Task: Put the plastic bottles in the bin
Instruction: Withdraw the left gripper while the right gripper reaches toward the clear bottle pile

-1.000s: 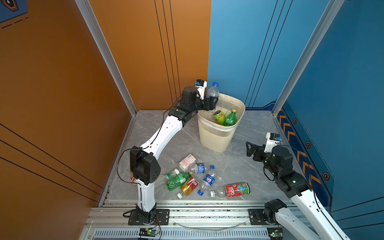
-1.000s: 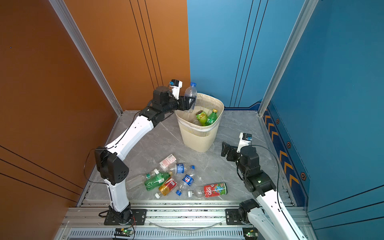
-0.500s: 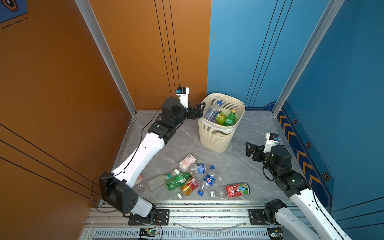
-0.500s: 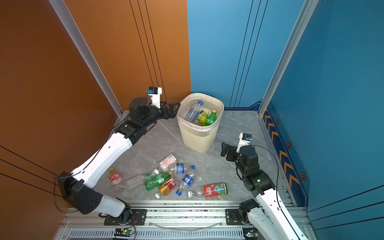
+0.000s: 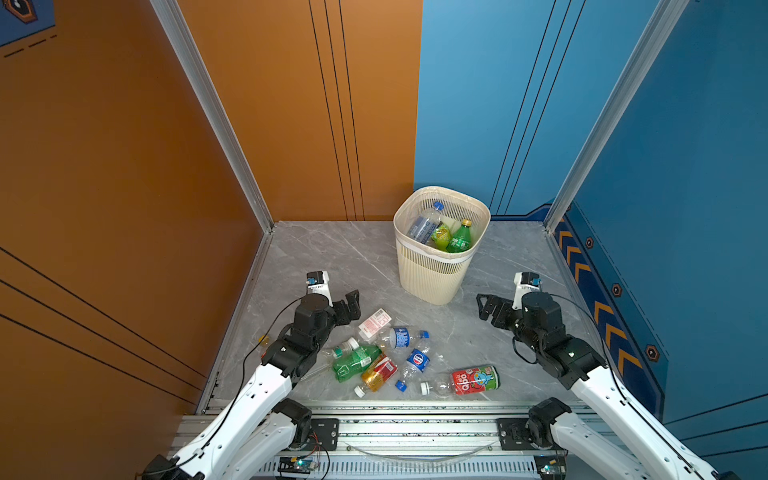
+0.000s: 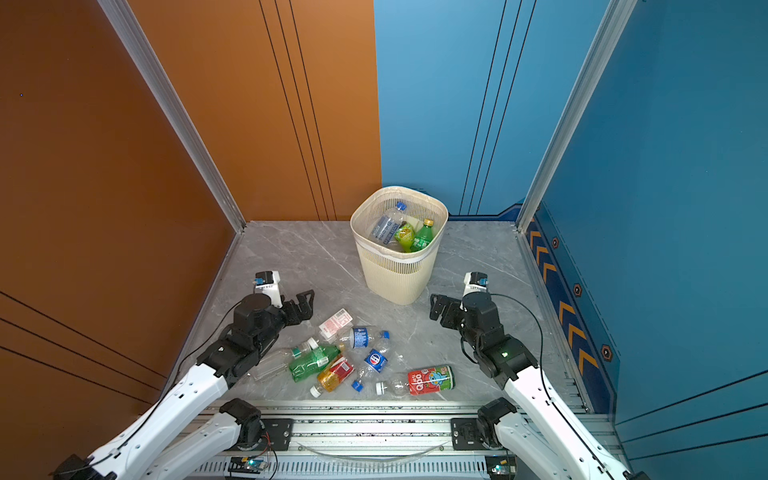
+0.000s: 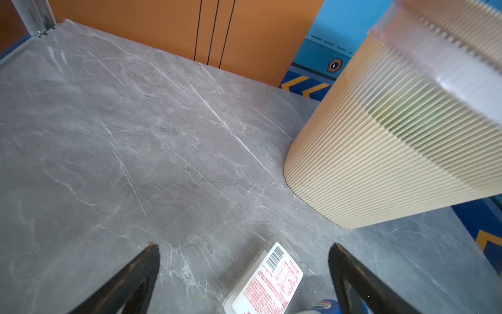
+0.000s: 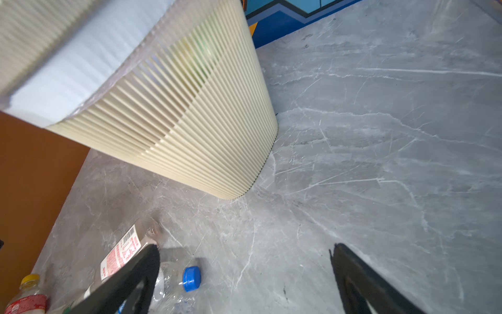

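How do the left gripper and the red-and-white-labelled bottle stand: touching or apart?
Apart. In the left wrist view, bare floor shows between the red-and-white-labelled bottle and both fingers of the left gripper.

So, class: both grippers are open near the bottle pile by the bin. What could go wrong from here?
The bottles lie touching in a heap, so the left gripper may catch two or scatter neighbours. The red-label bottle lies on its side near the front rail; a nudge could roll it against that. The bin is tall; a low carry might clip its rim and tip it.
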Motion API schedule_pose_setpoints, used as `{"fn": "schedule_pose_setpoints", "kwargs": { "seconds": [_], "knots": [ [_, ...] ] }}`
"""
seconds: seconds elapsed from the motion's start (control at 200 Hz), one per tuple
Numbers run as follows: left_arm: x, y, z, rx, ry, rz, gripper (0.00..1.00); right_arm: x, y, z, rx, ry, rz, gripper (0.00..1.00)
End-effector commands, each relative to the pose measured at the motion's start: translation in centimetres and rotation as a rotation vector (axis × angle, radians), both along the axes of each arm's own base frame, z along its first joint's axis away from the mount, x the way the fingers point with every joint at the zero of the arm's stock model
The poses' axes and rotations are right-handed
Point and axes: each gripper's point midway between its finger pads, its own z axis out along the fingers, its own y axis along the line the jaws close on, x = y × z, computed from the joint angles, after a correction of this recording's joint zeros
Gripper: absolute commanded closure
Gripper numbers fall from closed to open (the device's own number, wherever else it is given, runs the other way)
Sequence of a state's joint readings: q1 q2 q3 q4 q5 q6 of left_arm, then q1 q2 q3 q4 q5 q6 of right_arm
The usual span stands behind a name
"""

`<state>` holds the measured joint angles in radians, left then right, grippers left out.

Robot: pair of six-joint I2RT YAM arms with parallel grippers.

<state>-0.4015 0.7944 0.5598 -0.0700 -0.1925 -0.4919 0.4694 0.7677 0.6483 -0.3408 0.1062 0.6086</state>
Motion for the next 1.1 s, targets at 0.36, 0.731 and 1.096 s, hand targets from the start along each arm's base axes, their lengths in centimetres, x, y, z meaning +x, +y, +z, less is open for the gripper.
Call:
{"fn": "schedule_pose_setpoints", "kwargs": {
  "seconds": [0.36, 0.731, 1.096],
  "knots": [
    [-0.1, 1.6, 0.2, -0.024, -0.013, 0.051, 0.02, -4.7, 4.5, -3.7, 0.035, 0.099, -0.079, 0.00],
    [-1.4, 2.8, -0.6, -0.076, 0.001, 0.048, 0.02, -7.3, 12.0, -6.2, 0.066, 0.156, -0.047, 0.04],
    [-1.9, 2.8, -1.3, -0.125, 0.023, 0.016, 0.02, -8.0, 17.4, -9.8, 0.064, 0.285, -0.029, 0.06]
  ]
}}
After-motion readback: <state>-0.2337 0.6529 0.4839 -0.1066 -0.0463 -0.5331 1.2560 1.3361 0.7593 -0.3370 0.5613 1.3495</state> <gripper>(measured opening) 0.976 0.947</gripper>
